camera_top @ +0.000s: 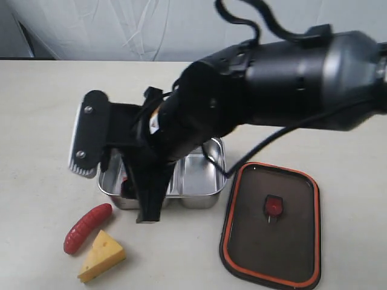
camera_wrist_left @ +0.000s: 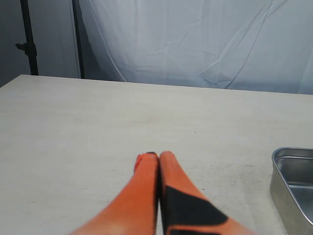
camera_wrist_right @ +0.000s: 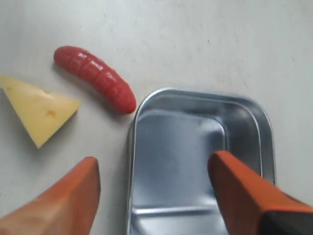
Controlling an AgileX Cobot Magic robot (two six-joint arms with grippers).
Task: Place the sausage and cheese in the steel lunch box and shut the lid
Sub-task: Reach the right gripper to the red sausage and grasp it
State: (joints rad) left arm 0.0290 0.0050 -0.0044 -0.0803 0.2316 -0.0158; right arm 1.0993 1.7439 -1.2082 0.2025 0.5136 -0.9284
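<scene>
The red ribbed sausage [camera_top: 87, 228] [camera_wrist_right: 95, 78] lies on the table beside the steel lunch box [camera_top: 202, 175] [camera_wrist_right: 182, 142], near one of its corners. The yellow cheese wedge [camera_top: 101, 255] [camera_wrist_right: 36, 107] rests just past the sausage. The dark lid [camera_top: 270, 223] with its orange rim lies flat to the right of the box. My right gripper [camera_top: 138, 193] [camera_wrist_right: 154, 164] hangs open and empty over the box's left end, one finger above the compartment and the other above the table outside the rim. My left gripper [camera_wrist_left: 157, 156] is shut and empty above bare table; it is not visible in the exterior view.
The right arm [camera_top: 290, 78] stretches from the right across the box and hides most of it in the exterior view. A white curtain [camera_wrist_left: 195, 39] hangs behind the table. One end of the box [camera_wrist_left: 293, 186] shows in the left wrist view.
</scene>
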